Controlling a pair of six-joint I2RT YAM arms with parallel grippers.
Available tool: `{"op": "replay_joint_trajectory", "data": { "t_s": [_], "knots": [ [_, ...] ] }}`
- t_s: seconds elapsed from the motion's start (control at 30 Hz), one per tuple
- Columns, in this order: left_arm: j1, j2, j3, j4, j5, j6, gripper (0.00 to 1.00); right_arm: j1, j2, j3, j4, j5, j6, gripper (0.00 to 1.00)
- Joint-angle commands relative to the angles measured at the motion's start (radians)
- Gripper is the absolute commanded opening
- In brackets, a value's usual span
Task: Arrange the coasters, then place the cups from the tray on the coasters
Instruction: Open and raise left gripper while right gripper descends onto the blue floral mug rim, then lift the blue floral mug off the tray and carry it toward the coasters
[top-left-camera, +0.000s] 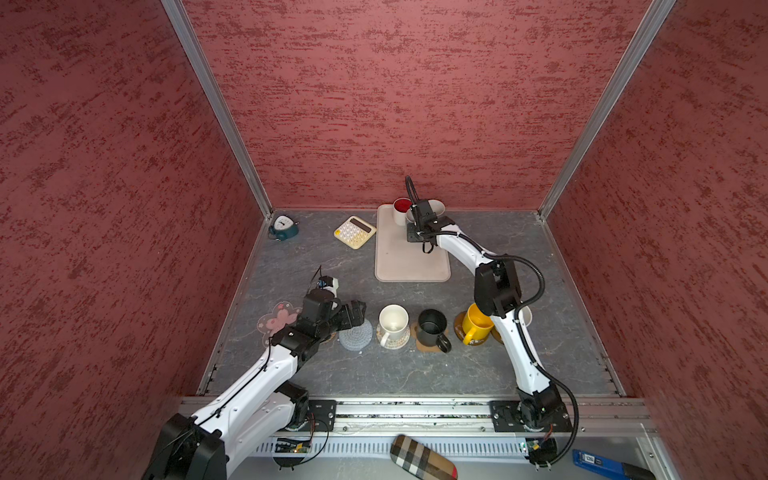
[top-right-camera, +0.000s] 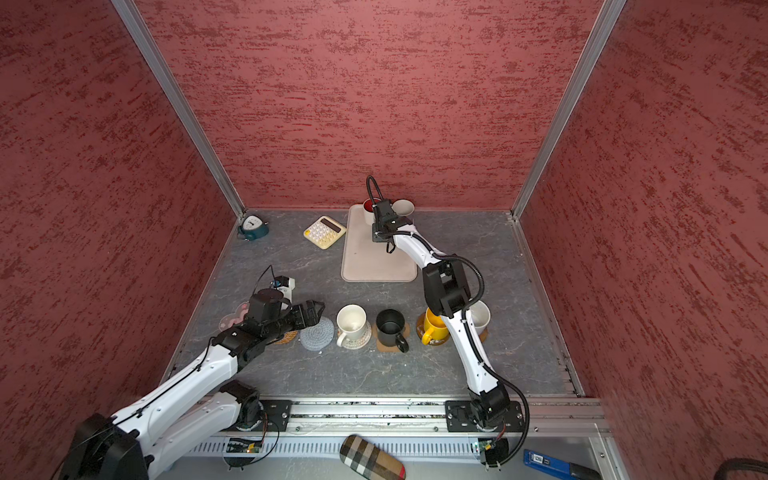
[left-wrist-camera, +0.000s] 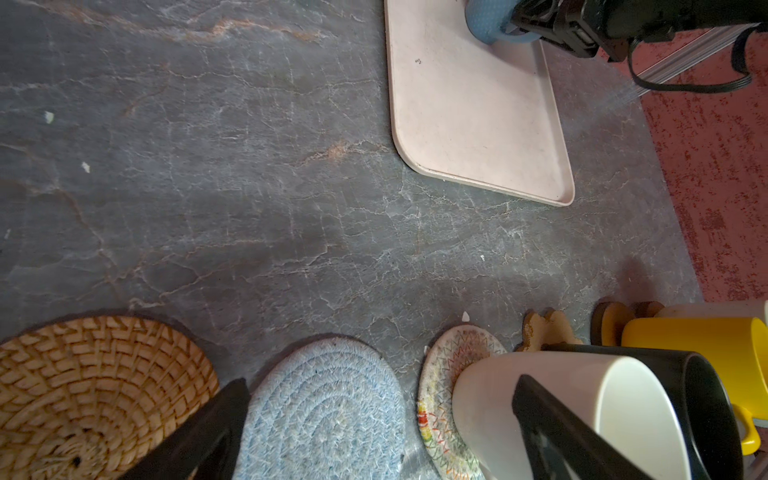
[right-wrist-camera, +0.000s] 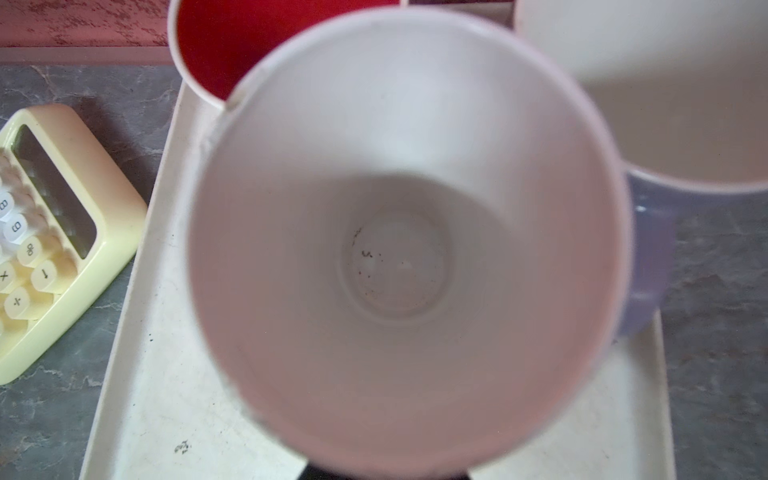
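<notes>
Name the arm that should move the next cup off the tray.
Right. The right fingers are shut on the blue cup on the tray; the left fingers hang open by the grey coaster, away from it.

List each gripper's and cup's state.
Left gripper: open.
Right gripper: shut on blue cup.
Blue cup: upright on tray.
Red-lined cup: upright on tray.
Lavender cup: upright on tray.
Cream cup: upright on beige coaster.
Black cup: upright on paw coaster.
Yellow cup: upright on brown coaster.
White cup: upright, partly hidden.
</notes>
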Motion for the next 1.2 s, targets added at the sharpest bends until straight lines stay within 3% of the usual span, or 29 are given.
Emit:
{"op": "replay_joint_trajectory", "data": {
  "t_s": [0.0, 0.27, 0.8, 1.17],
  "knots": [
    [0.005, -0.035, 0.001, -0.013, 0.015, -0.007, 0.99, 0.002, -0.008, 0.034, -0.003, -0.007, -0.012, 0.14],
    [0.005, -0.113, 0.026, -0.086, 0.0, -0.031, 1.0, 0.026, -0.069, -0.015, 0.013, 0.01, -0.064, 0.0],
    [0.021, -0.258, 0.189, -0.3, -0.078, -0.01, 0.99, 0.15, -0.245, -0.134, 0.025, -0.032, -0.157, 0.0],
    [0.148, -0.239, 0.364, -0.413, -0.034, 0.011, 1.0, 0.264, -0.454, -0.399, 0.138, -0.097, -0.16, 0.0]
  ]
}}
